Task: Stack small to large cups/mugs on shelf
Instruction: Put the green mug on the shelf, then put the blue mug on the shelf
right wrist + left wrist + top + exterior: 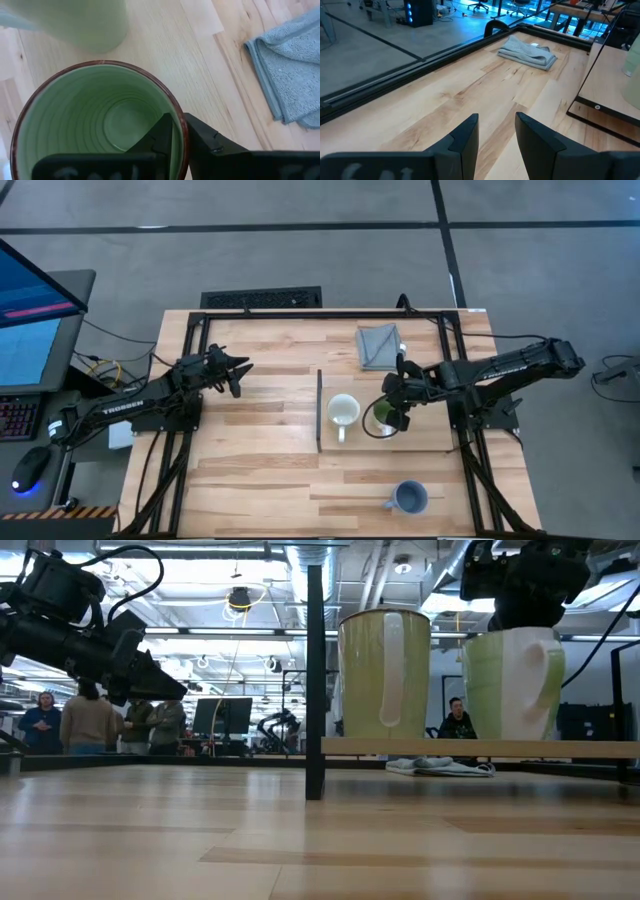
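The cream-white mug stands upright on the light-wood shelf, as the low view also shows. Beside it on the shelf, toward the table's right edge, is the white mug with the green inside. My right gripper is over it and shut on it. The blue-grey mug sits on the tabletop near the front edge. My left gripper hovers open and empty over the table's left half, left of the shelf. My right gripper pinches the green-inside mug's brown-edged rim, with one finger inside the mug and one outside. The fingers come from above, pointing down. The mug is roughly upright, its base at the shelf's top.
A folded grey cloth lies on the table behind the shelf. The shelf's dark strip runs along its left edge. A dark frame borders the tabletop. Bare wood lies between my left gripper and the shelf. People stand in the room beyond.
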